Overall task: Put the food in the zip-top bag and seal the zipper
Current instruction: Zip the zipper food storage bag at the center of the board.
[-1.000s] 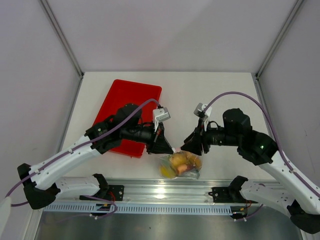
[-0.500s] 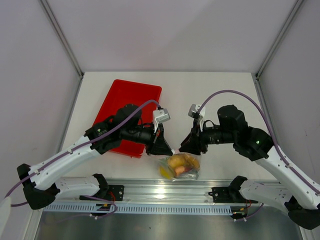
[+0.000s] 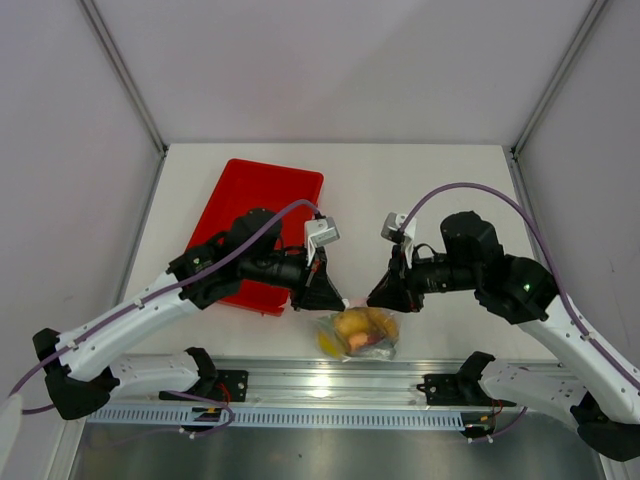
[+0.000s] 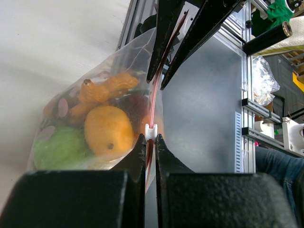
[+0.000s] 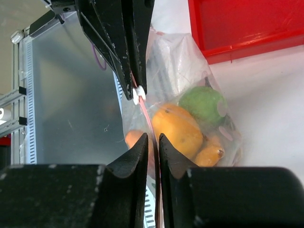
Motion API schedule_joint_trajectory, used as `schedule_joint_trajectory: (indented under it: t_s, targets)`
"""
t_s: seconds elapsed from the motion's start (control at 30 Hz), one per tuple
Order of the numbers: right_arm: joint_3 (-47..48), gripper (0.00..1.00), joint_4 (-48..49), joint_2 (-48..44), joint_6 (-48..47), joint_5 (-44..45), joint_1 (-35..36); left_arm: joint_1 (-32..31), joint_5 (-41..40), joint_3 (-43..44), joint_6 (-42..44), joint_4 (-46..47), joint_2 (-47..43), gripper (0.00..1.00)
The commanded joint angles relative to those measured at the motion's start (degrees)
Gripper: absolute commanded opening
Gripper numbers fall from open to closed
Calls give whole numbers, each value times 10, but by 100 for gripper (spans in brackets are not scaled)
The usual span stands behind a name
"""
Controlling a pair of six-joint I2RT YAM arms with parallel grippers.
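Observation:
The clear zip-top bag (image 3: 358,333) hangs between both grippers at the table's near edge. It holds the food: a mango (image 5: 176,130), a green lime (image 5: 203,104), an orange fruit (image 4: 108,130) and orange bits (image 4: 102,90). The pinkish zipper (image 4: 155,95) runs taut from one gripper to the other. My left gripper (image 4: 149,139) is shut on the zipper just behind its white slider (image 4: 150,131). My right gripper (image 5: 153,140) has its jaws closed narrowly on the same strip further along. In the top view the left gripper (image 3: 335,298) and right gripper (image 3: 376,300) face each other above the bag.
The red tray (image 3: 265,205) lies on the table behind the left arm, and its corner (image 5: 247,23) shows in the right wrist view. The metal rail (image 3: 330,380) runs along the table's near edge just below the bag.
The right gripper's jaws have narrowed onto the zipper strip, and that arm shifted slightly toward the table's near edge. The left gripper has held still.

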Motion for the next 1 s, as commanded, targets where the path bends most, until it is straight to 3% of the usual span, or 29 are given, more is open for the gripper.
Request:
schedule_joint_trajectory:
  t_s: [0.0, 0.07, 0.13, 0.17, 0.23, 0.43, 0.57, 0.77, 0.9, 0.97]
  targets:
    - [23, 17, -13, -3, -9, -9, 1, -1, 1, 5, 7, 19, -20, 1]
    - [27, 16, -17, 1, -24, -14, -1, -1, 2, 2, 8, 18, -21, 1]
    - [31, 11, -18, 8, -24, -13, -1, -1, -1, 1, 8, 17, -24, 1]
    - [34, 2, -17, 9, -20, -8, 0, -1, -2, -1, 8, 17, -25, 1]
    - [37, 0, -14, 8, -15, 33, 0, -1, -3, -2, 7, 17, -25, 1]
    - [41, 0, -30, -20, 50, 275, -5, -1, -20, -1, 10, 9, -30, 1]
    - [41, 0, -69, -43, 78, 370, -15, 0, -28, 4, 21, -5, -33, 1]
    - [26, 0, -83, -72, 96, 358, -26, 0, -32, 2, 24, -7, -31, 1]
    - [24, 0, -86, -74, 79, 282, -26, 0, -27, 4, 21, -1, -26, 1]
    - [24, 14, -80, -79, 63, 234, -25, 0, -25, 5, 20, 0, -26, 1]
